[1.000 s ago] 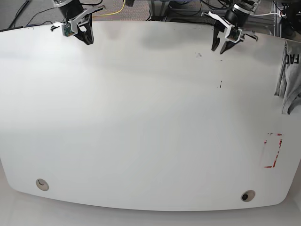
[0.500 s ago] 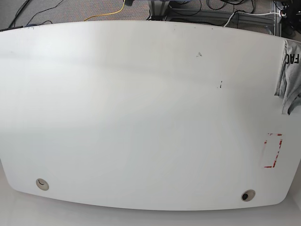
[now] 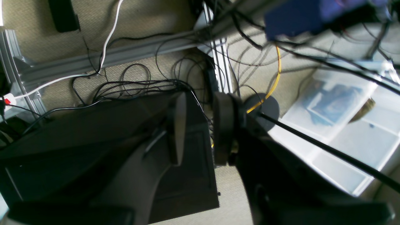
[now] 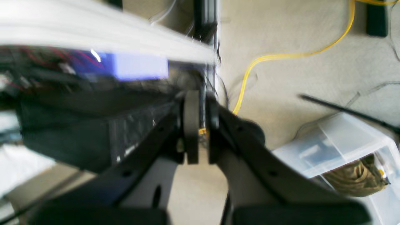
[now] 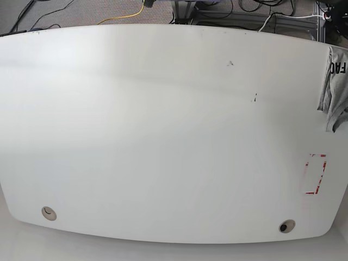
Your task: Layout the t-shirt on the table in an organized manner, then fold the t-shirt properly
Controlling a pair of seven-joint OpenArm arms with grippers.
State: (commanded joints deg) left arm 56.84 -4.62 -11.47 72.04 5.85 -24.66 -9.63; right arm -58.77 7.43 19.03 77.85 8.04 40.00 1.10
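Hanging crumpled at the far right edge of the table [image 5: 163,136], the t-shirt [image 5: 334,89] shows only a grey bunch and part of its black lettering, above the red dashed rectangle [image 5: 315,174]. Neither arm appears over the table in the base view. Both wrist cameras look down at carpet, cables and a clear plastic bin [image 3: 340,131] beside the table. The left gripper [image 3: 197,129] points at the floor, fingers parted with a clear gap and nothing between them. The right gripper [image 4: 200,126], blurred, points at the floor too, its fingers nearly together with a thin slit, holding nothing. A yellow cable [image 4: 281,56] runs across the carpet.
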